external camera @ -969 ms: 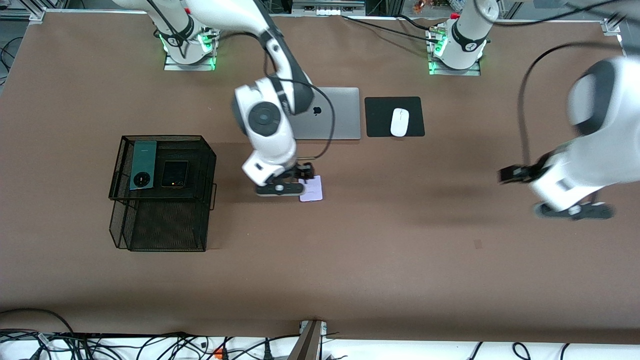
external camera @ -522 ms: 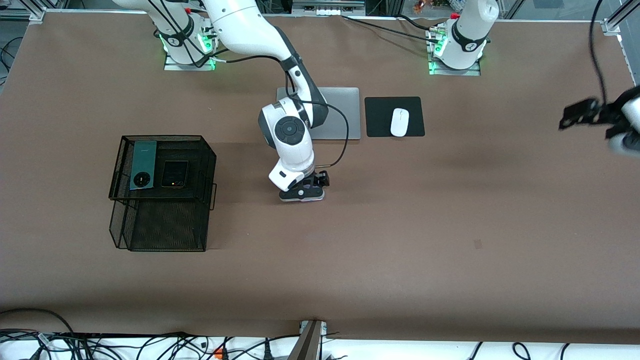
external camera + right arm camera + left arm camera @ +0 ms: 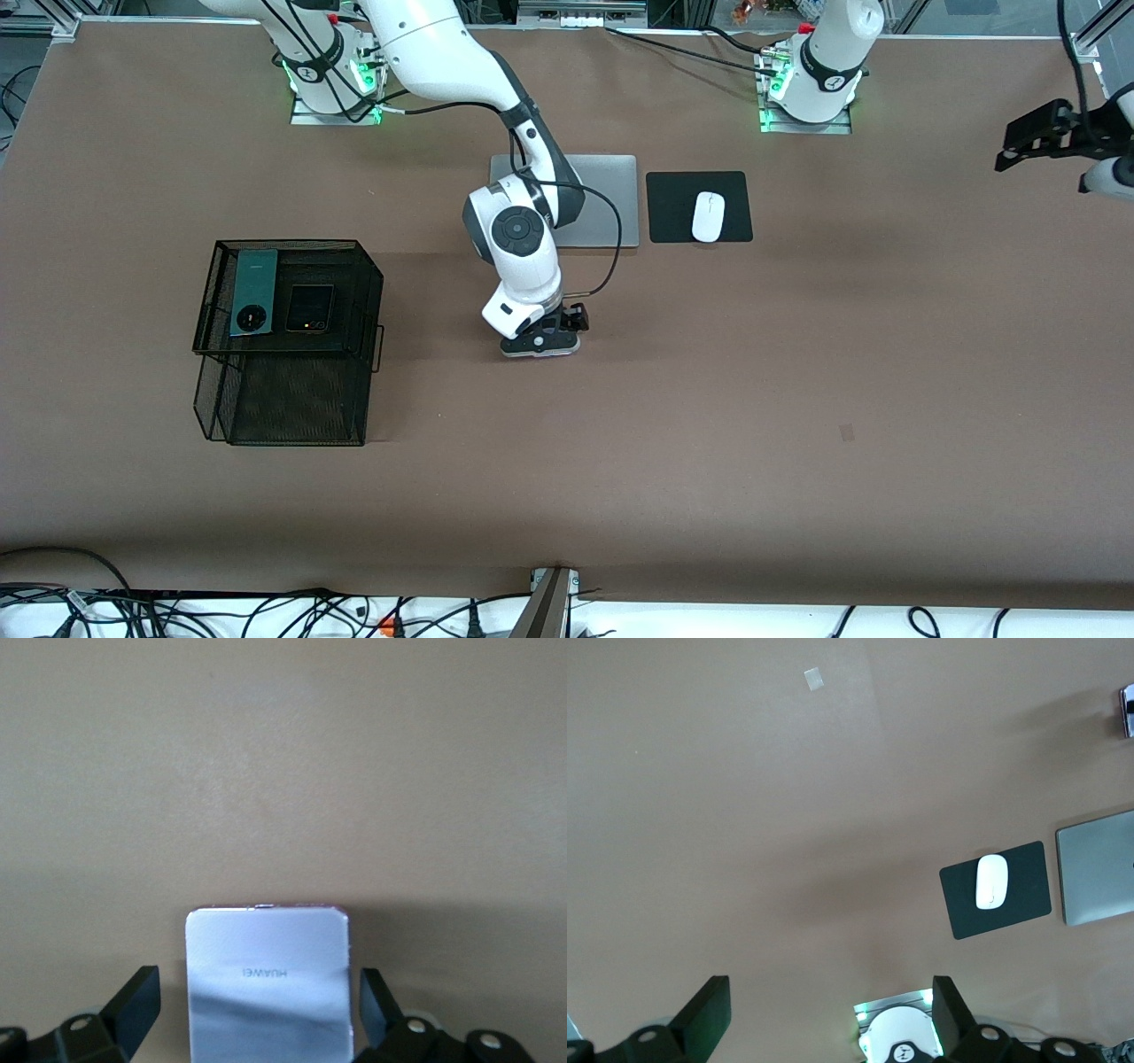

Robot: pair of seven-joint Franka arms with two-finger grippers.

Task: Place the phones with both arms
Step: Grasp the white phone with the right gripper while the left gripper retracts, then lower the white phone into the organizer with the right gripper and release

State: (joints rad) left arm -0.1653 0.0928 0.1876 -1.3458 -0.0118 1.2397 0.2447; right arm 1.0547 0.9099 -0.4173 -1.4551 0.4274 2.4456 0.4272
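Observation:
The pale lilac-white phone [image 3: 266, 983] lies flat on the brown table, nearer to the front camera than the laptop. My right gripper [image 3: 542, 341] is low over it and hides it in the front view. In the right wrist view the gripper [image 3: 257, 1014] is open, with a finger on each side of the phone and a gap to each edge. The dark-green phone [image 3: 252, 291] and the black phone [image 3: 309, 307] lie side by side on top of the black mesh rack [image 3: 363, 266]. My left gripper [image 3: 830, 1019] is open and empty, high over the left arm's end of the table.
A silver laptop [image 3: 611, 199] and a white mouse [image 3: 708, 216] on a black pad [image 3: 673, 208] lie between the two arm bases. They also show in the left wrist view, the mouse [image 3: 991, 881] and the laptop [image 3: 1099, 868]. Cables hang along the table's near edge.
My right gripper has shifted over the lilac phone and now covers it. My left arm has swung up and away to the table's edge at its own end.

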